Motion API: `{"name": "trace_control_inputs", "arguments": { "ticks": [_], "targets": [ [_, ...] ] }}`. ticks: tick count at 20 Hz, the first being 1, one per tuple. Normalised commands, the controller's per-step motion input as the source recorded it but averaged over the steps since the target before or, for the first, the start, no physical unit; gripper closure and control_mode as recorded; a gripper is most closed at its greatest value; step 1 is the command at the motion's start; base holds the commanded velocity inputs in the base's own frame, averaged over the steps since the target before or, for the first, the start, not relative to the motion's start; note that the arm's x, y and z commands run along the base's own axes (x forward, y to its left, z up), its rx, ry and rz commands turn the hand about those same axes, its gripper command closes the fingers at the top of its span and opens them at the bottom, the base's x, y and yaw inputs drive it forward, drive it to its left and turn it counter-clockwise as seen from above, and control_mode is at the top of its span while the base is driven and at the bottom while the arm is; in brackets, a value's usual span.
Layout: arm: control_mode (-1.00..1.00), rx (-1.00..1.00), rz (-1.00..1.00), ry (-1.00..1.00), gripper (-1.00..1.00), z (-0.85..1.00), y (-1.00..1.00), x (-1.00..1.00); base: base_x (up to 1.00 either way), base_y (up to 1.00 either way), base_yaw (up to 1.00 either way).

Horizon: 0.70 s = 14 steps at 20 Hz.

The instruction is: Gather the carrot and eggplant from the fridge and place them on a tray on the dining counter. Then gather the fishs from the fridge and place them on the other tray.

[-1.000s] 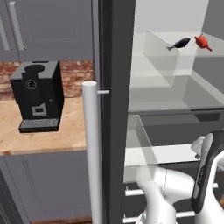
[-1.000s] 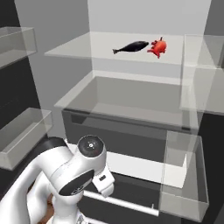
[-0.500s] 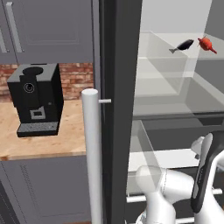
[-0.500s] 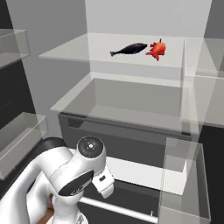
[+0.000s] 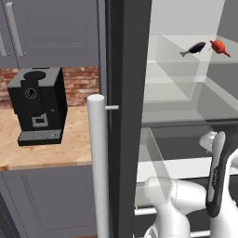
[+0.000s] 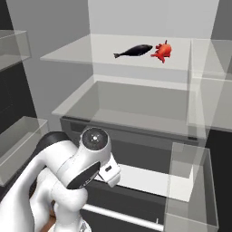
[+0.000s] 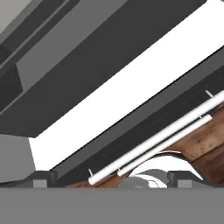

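Gripper (image 7: 112,177) spread and empty, low by the drawer bars (image 7: 153,140); fish (image 6: 132,50) sits far above it, awaiting pickup.

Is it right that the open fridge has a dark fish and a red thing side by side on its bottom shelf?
Not quite. The dark fish and the red thing do lie side by side in the open fridge, but on its top shelf, as the right base view shows.

Fridge (image 6: 136,18) open; one slim dark fish (image 6: 133,50) lies on its upper glass shelf
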Motion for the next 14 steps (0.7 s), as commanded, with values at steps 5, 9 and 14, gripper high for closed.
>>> {"name": "trace_control_inputs", "arguments": {
  "ticks": [5,9,14],
  "targets": [
    [-1.00,0.00,0.07,-0.21,-1.00,1.00,-0.11,0.33,0.00,0.00,0.00],
    [-1.00,0.00,0.06,-0.25,-1.00,0.96,-0.01,0.02,0.00,0.00,0.00],
    [-1.00,-0.08,0.00,-0.20,-1.00,0.88,0.00,-0.05,0.00,0.00,0.00]
  ]
}}
